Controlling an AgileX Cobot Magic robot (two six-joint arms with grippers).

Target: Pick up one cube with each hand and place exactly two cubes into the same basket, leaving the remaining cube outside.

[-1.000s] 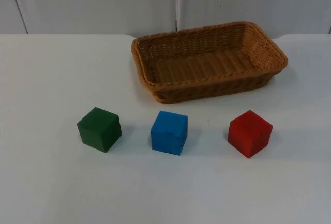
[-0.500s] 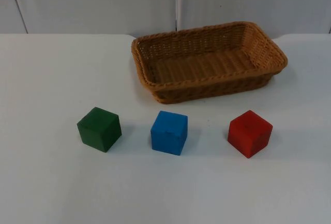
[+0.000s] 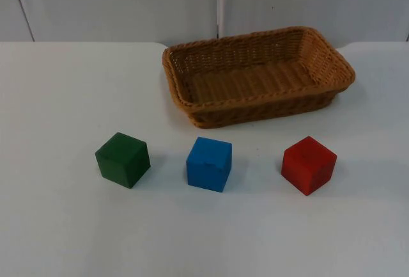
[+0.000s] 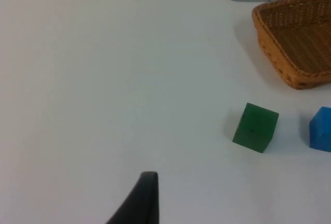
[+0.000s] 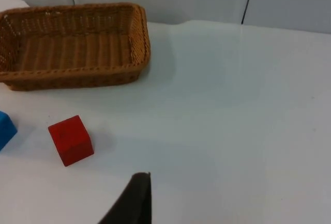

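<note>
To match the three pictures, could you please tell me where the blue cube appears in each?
Top view: blue cube, middle of the row, in front of the basket.
Left wrist view: cut off at the picture's edge, beside the green cube.
Right wrist view: a sliver beside the red cube.
Shared landmark: the basket.

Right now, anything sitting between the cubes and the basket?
Nothing visible. The green cube, blue cube and red cube stand in a row, apart from each other, with bare white table between them and the basket behind. The basket holds nothing.
</note>
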